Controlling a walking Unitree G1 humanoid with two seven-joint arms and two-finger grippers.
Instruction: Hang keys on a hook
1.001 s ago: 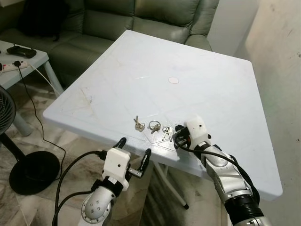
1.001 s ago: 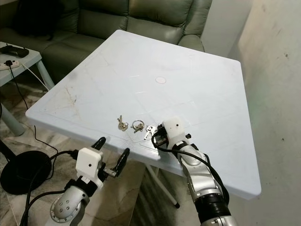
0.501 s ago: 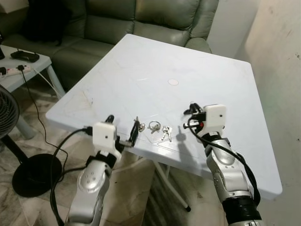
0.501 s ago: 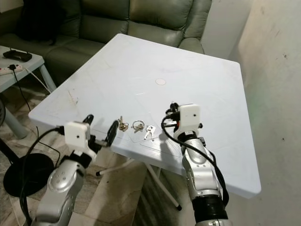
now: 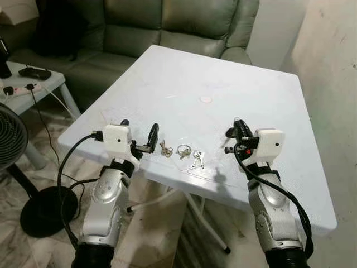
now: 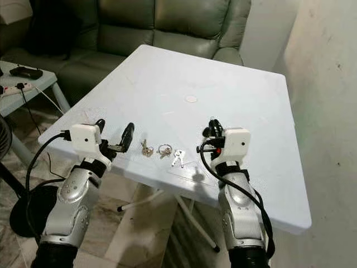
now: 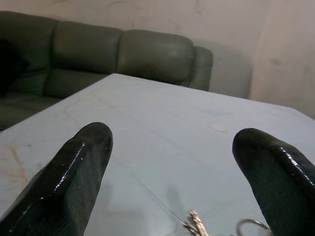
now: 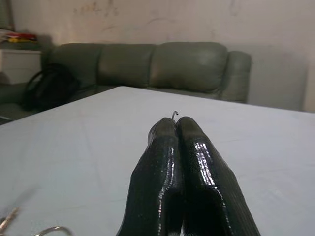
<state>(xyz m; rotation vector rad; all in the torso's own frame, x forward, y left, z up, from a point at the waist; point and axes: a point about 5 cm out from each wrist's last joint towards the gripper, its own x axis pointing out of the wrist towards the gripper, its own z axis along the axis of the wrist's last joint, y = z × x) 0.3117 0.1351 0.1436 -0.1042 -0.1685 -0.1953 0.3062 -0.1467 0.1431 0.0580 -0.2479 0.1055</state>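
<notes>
Right wrist view: hook tip barely visible above pinched right claw.

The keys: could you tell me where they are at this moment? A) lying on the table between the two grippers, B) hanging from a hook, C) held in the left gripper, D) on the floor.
A: the keys lie on the table, between the open left gripper and the shut right gripper, neither touching them.

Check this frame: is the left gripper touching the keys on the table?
Apart. In the left eye view the open left gripper sits beside the keys with bare table between; the left wrist view shows both fingers above them.
</notes>
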